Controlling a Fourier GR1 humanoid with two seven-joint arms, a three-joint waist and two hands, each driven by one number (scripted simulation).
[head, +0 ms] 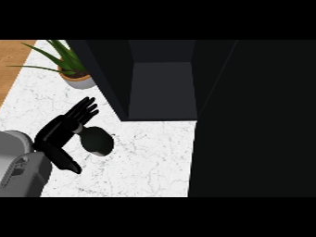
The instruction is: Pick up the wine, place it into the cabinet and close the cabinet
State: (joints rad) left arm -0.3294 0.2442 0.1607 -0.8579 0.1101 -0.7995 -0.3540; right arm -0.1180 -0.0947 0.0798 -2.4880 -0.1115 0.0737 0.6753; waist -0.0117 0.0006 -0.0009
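The left hand [55,131] is seen above the left part of the worktop [147,162], carried in from the lower left corner on a grey forearm [8,163]. Its fingers [82,110] are held straight and spread, directed toward the far edge, while the thumb [67,162] is directed toward the near edge; the hand is released and nothing is grasped. The wine [98,142] is found on the worktop just beside the palm, in the gap between fingers and thumb; whether it is touched cannot be told. The cabinet [161,88] is shown open at the far edge, well apart from the wine. A potted plant [75,77] is set at the far left corner.
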